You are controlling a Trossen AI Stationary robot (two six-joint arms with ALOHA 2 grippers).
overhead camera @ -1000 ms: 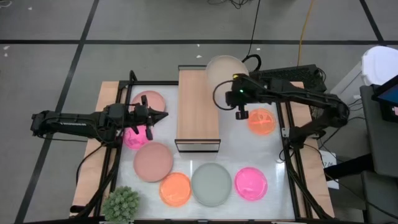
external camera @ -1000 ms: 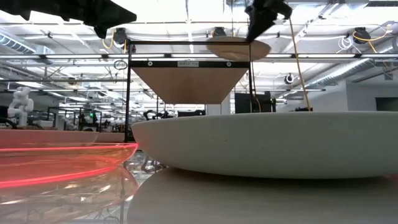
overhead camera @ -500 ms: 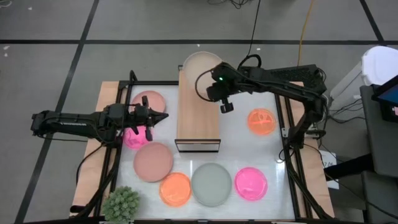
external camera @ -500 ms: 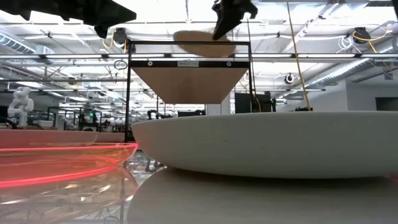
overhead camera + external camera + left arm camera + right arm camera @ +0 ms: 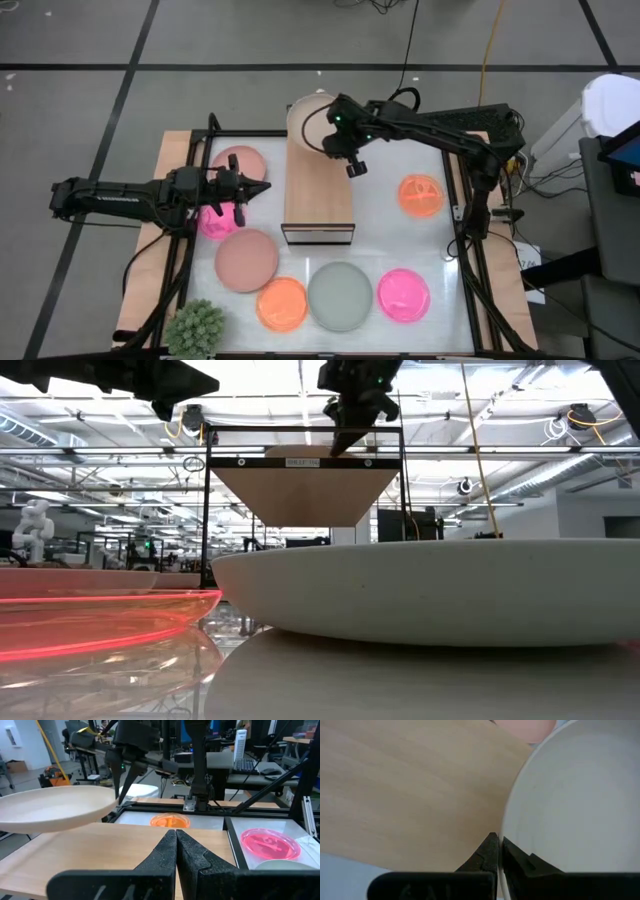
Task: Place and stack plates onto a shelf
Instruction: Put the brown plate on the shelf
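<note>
While pinching rim of beige plate (image 5: 306, 118) betw closed fingers, right gripper (image 5: 345, 150) hovering over far end of shelf (image 5: 318, 185); plate sitting above shelf's far end, partly overhanging far edge, seeming slightly tilted in left wrist view — contact w/ board not clear.

Left gripper (image 5: 262, 187), fingers shut on nothing, waiting left of shelf, above left-side plates.

Items lying on table (image 5: 380, 235):
- dusty pink plate (image 5: 241, 160), far left, just beside shelf, partly hidden by left arm.
- hot pink plate (image 5: 216, 222), left, showing under left gripper.
- larger dusty pink plate (image 5: 246, 259), near-left.
- orange plate (image 5: 282, 303), near edge, touching or just beside pale green plate (image 5: 340, 295).
- second hot pink plate (image 5: 404, 295), near-right.
- second orange plate (image 5: 420, 195), right of shelf.
- spiky green plant ball (image 5: 196, 327), near-left corner.

Shelf board otherwise showing bare wood, black frame (image 5: 206, 510) standing upright in low view.
</note>
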